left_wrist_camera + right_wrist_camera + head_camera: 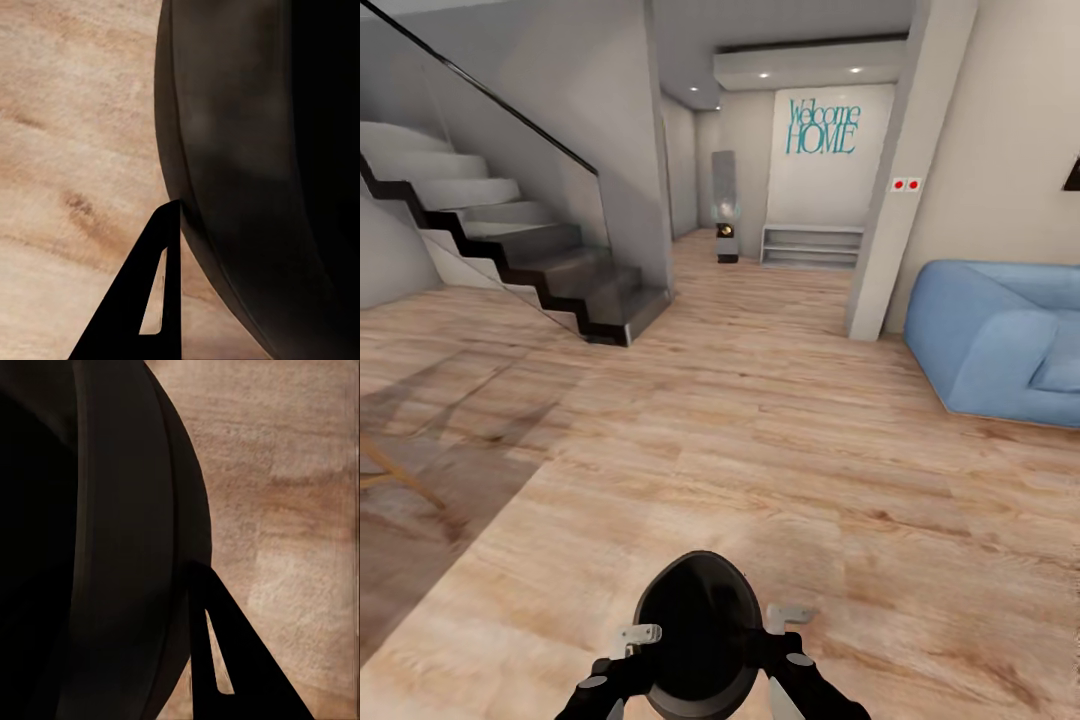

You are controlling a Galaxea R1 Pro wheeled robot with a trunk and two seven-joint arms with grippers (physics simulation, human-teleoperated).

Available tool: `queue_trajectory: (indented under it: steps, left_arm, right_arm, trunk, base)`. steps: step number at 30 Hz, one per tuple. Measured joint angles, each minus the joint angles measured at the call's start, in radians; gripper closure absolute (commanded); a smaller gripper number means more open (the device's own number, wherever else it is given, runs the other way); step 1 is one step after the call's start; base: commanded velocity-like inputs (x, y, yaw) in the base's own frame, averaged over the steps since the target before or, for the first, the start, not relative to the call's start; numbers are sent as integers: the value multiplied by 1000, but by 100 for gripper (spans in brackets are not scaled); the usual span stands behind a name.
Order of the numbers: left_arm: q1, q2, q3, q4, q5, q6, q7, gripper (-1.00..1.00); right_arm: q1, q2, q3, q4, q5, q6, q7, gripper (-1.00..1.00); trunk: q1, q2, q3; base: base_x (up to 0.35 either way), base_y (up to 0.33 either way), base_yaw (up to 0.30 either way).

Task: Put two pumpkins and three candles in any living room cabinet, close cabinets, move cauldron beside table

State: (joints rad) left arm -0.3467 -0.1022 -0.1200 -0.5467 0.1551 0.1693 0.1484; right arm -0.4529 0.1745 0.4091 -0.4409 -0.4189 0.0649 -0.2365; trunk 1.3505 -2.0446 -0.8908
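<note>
A: What is the dark round thing at the bottom of the head view?

B: That is the cauldron (700,635), a smooth matt black bowl shape with a wide oval mouth, held low in front of the robot over the wooden floor (760,450). Its inside is plain black; nothing can be made out within.

A: And the arms?

B: The left gripper (635,637) sits against the cauldron's left side, the right gripper (788,618) against its right. Pale grey fingers show at each flank, with black arm links below, cut off by the picture's edge.

A: Are they clamped on it?

B: In the left wrist view one black finger (154,300), a slotted wedge, touches the cauldron's curved wall (247,172). The right wrist view shows the same: a finger (225,660) laid against the wall (112,547). The other finger of each gripper is hidden, so I cannot tell whether either is clenched.

A: The surroundings?

B: Light wood-grain planks, a dark stepped staircase (530,260) with a glass side, a soft blue sofa (1000,340) cut off at the right, and teal "Welcome HOME" lettering (822,127) on a far white wall.
</note>
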Motion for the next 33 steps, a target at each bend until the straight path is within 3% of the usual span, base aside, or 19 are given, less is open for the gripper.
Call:
queue_trajectory:
  steps: [16,33]
  left_arm:
    - [0,0,0,0,0,0,0,100]
    - [0,0,0,0,0,0,0,100]
  right_arm:
    - [0,0,0,0,0,0,1,100]
    - [0,0,0,0,0,0,0,100]
  trunk:
    - [0,0,0]
    - [0,0,-2]
  base:
    - [292,27,-268]
    - [230,120,-64]
